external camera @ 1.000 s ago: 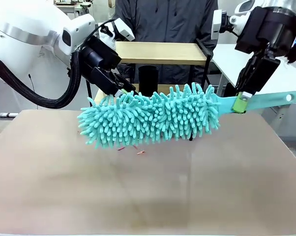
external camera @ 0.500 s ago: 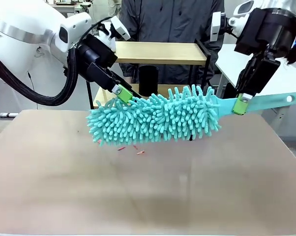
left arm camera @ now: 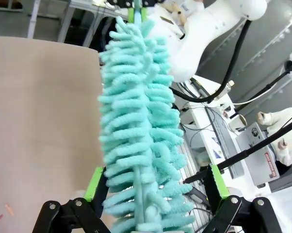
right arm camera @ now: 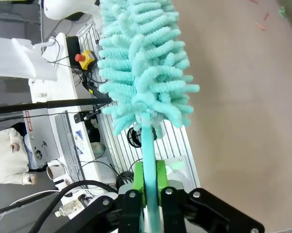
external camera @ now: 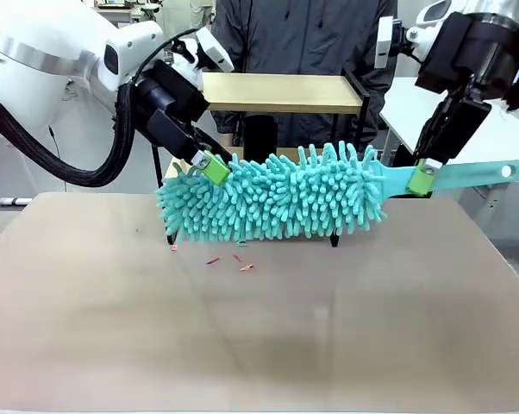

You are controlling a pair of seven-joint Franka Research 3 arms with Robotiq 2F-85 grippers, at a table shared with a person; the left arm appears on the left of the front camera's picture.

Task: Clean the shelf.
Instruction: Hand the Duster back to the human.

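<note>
The shelf (external camera: 281, 92) stands at the table's far edge, its lower board partly hidden behind a teal fluffy duster (external camera: 272, 203). My right gripper (external camera: 428, 177) is shut on the duster's flat handle and holds it level above the table, in front of the shelf. In the right wrist view the gripper (right arm camera: 150, 182) pinches the handle and the duster head (right arm camera: 141, 63) points away. My left gripper (external camera: 209, 168) is open at the duster's free end. In the left wrist view its fingers (left arm camera: 93, 183) stand wide on either side of the duster head (left arm camera: 136, 136).
A person in a dark jacket (external camera: 298, 39) stands behind the shelf. A black cylinder (external camera: 259, 140) sits on the lower board. Small red scraps (external camera: 242, 263) lie on the brown table (external camera: 259, 336) under the duster. A white pen (external camera: 14, 201) lies at the far left.
The duster has shifted right and slightly up, closer to the shelf. My left gripper straddles the duster's free end.
</note>
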